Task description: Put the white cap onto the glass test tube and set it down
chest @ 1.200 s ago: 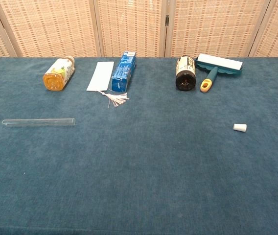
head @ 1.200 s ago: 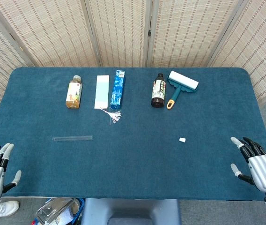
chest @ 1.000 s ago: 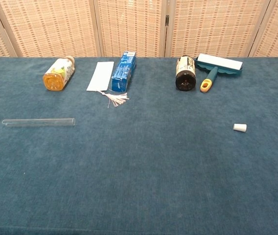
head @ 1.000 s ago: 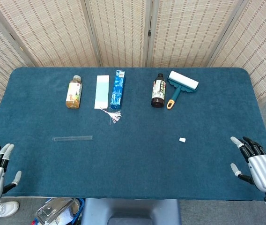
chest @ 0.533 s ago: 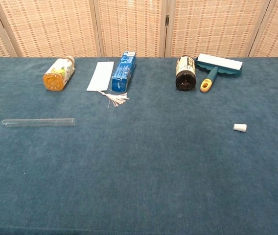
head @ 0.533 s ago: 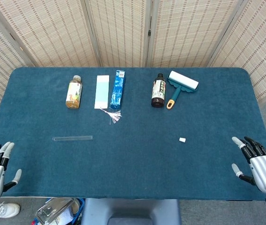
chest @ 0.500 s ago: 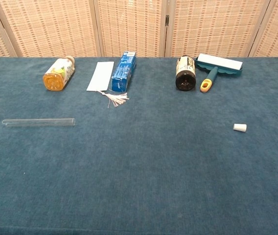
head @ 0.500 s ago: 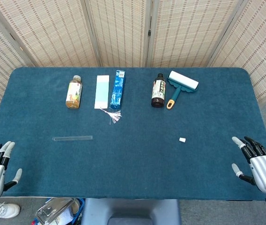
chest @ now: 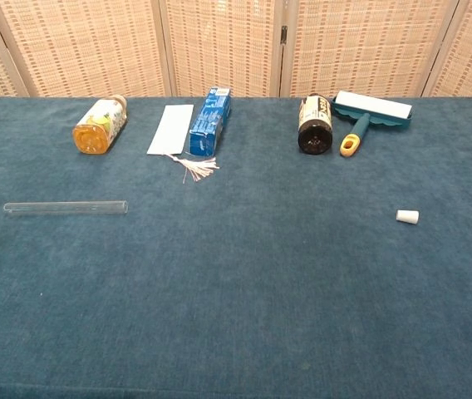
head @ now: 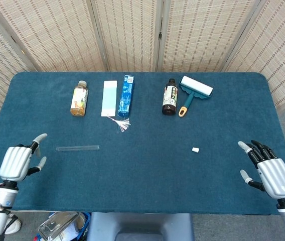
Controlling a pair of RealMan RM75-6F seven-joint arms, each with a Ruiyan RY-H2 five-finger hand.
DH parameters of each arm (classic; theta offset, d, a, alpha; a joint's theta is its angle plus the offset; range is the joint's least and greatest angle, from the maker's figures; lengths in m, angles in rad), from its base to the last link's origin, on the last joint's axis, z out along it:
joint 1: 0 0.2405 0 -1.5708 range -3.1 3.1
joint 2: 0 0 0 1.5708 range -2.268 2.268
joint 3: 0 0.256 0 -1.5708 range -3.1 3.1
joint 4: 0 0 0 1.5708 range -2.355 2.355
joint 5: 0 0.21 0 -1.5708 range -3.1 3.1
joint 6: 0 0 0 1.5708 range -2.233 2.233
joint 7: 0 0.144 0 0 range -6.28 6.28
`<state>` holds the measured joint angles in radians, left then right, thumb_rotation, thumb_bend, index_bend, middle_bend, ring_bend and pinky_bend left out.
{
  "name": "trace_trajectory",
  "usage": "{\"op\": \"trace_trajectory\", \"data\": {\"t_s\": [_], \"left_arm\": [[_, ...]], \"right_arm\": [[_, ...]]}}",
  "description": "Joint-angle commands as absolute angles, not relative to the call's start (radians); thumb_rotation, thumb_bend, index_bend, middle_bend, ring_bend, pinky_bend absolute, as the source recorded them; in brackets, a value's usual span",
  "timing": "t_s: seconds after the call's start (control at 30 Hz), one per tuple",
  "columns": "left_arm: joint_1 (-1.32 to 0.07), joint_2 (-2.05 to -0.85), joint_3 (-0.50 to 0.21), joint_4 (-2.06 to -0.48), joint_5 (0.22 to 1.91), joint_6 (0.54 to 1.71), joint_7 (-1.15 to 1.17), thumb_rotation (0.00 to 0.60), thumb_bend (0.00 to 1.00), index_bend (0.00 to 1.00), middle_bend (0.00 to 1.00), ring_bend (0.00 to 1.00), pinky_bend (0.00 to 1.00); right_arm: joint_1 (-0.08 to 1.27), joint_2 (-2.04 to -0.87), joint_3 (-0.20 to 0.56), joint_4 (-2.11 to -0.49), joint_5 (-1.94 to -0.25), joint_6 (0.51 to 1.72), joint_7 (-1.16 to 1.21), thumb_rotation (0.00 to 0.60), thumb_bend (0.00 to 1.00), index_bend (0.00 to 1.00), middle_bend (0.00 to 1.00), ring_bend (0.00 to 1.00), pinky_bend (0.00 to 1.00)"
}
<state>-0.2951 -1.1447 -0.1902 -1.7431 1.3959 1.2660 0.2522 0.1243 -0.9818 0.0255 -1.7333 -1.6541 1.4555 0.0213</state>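
Overhead, a table (head: 142, 175) covered in napped teal cloth is seen, backed by folding screens (head: 132, 35) of woven cane in pale frames; the floor shows at the near edge.

The glass test tube (head: 78, 148) lies flat on the cloth at the left, a slender clear cylinder, uncapped; the left hand (head: 18, 162) is held just beside its left end, fingers apart and holding nothing, not touching the tube. The white cap (head: 195, 149), a small stubby plug, lies at the right, well apart from the tube; the right hand (head: 268, 172) is held near the table's right edge, fingers spread and empty, apart from the cap. Neither hand is shown in the chest view.

Along the far side lie a plastic bottle (head: 79, 98) of amber liquid, a pale flat card (head: 109, 98) with a white tassel (head: 121, 123), a glossy blue carton (head: 126, 96), a dark bottle (head: 169, 97), and a teal lint roller (head: 194, 90) with a yellow-tipped handle.
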Motion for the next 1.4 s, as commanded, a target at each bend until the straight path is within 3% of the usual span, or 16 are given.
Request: {"op": "trace_trajectory", "data": {"t_s": [0.03,0.17,0.57,0.93,1.4], "left_arm": [[-0.375,-1.188,-0.228,-1.716,1.325,1.176,0.287,0.6,0.34,0.3,0.93,1.0,1.0],[-0.443,-1.222,-0.246,-1.694,1.228,1.074,0.309,0.6,0.34,0.31,0.99,1.0,1.0],[-0.586,-1.314,-0.236,-1.626,0.979,0.919,0.422,0.6,0.34,0.33,1.0,1.0,1.0],[-0.668,-1.443,-0.204,-1.511,0.841,0.928,0.517,0.6,0.32,0.4,1.0,1.0,1.0],[-0.718,-1.522,-0.191,-1.423,0.766,0.952,0.553,0.6,0.29,0.44,1.0,1.0,1.0]], "right_arm": [[0.129,-0.981,0.027,-1.737,-1.649,1.448,0.016,0.6,0.34,0.1,0.2,0.1,0.17],[0.129,-0.976,0.028,-1.74,-1.64,1.447,0.013,0.6,0.34,0.1,0.2,0.11,0.17],[0.14,-0.976,0.033,-1.723,-1.617,1.43,0.031,0.6,0.33,0.1,0.2,0.12,0.17],[0.14,-0.975,0.031,-1.7,-1.604,1.426,0.057,0.6,0.33,0.1,0.2,0.13,0.17],[0.135,-0.969,0.028,-1.696,-1.595,1.429,0.063,0.6,0.33,0.1,0.2,0.14,0.17]]}}
